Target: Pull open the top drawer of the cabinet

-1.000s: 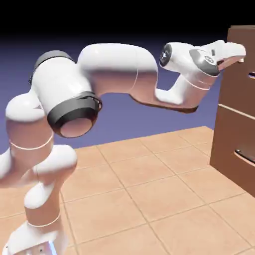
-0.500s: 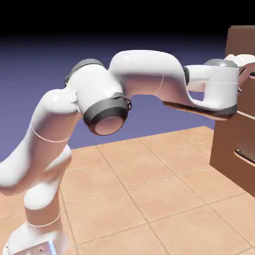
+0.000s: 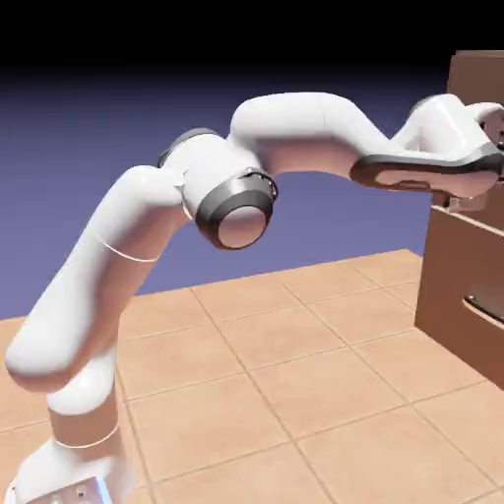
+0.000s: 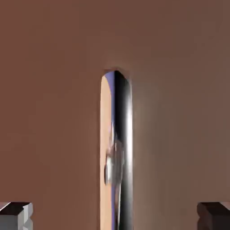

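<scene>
The pull itself is not yet begun: in the exterior view the top drawer (image 3: 471, 212) is sitting flush in the cabinet (image 3: 463, 285) at the picture's right edge, with no gap showing along its front. What looks done is the approach. The white arm (image 3: 295, 133) is reaching across to the cabinet's upper part, and its hand is pressing close to the drawer front, where it is hiding the pincer in this view.

The hand view is filling with brown drawer wood, and the silver bar handle (image 4: 117, 152) is running through the middle of it, from the bottom edge to above centre. The pincer (image 4: 115, 216) is standing wide apart, one grey fingertip (image 4: 15, 215) in each lower corner, with the handle lined up between them and nothing clamped. Whether the tips are reaching past the bar already is not clear.

Left to do, by my reading: closing on the bar, then drawing the drawer straight out.

For room, the tiled worktop (image 3: 295, 394) before the cabinet is lying bare. The lower drawer's handle (image 3: 484, 307) is sitting well below the hand.
</scene>
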